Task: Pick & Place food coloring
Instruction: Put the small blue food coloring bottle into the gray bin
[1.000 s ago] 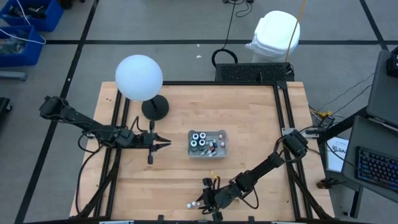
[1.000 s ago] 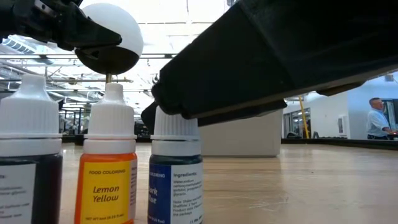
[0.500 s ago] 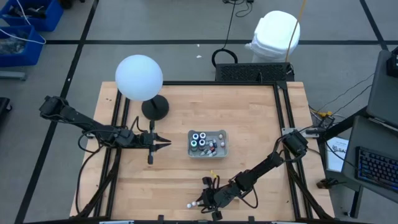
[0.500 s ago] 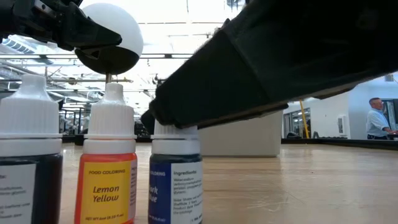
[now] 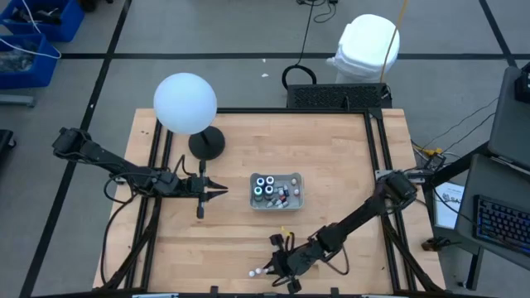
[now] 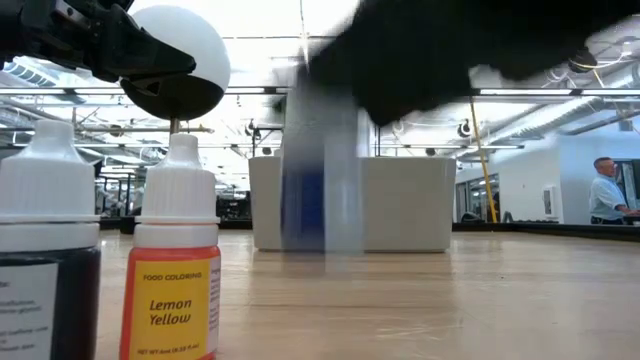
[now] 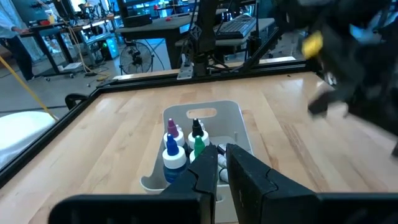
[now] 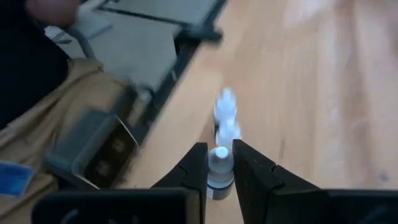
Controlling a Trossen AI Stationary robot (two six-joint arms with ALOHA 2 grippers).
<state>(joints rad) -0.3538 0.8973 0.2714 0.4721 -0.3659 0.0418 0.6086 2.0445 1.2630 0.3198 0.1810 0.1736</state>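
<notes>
The food coloring is a set of small dropper bottles with white caps. My right gripper, near the table's near edge, is shut on a blue-labelled bottle. Two more stand upright on their bases on the wood beside it: a dark bottle and a Lemon Yellow bottle, also seen as two bottles beyond my right gripper. More bottles stand in the pale tray at the table's middle. My left gripper, shut, hovers just left of that tray. My right gripper pinches the blue bottle between its two fingers at the upper end, by the white cap. The fingers come from above, slanting down. The bottle hangs upright below them with its label showing, and it looks clear of the table.
A lamp with a white globe on a dark round base stands at the far left of the table. A white bin sits beyond the far edge. Bare wood lies between the tray and the bottles. A person stands far behind.
My right gripper has risen and drawn away from the near edge, carrying the blue bottle. The bottle stood in line with the other two a second ago; now it hangs blurred above the wood, farther off. The other two bottles have stayed put.
</notes>
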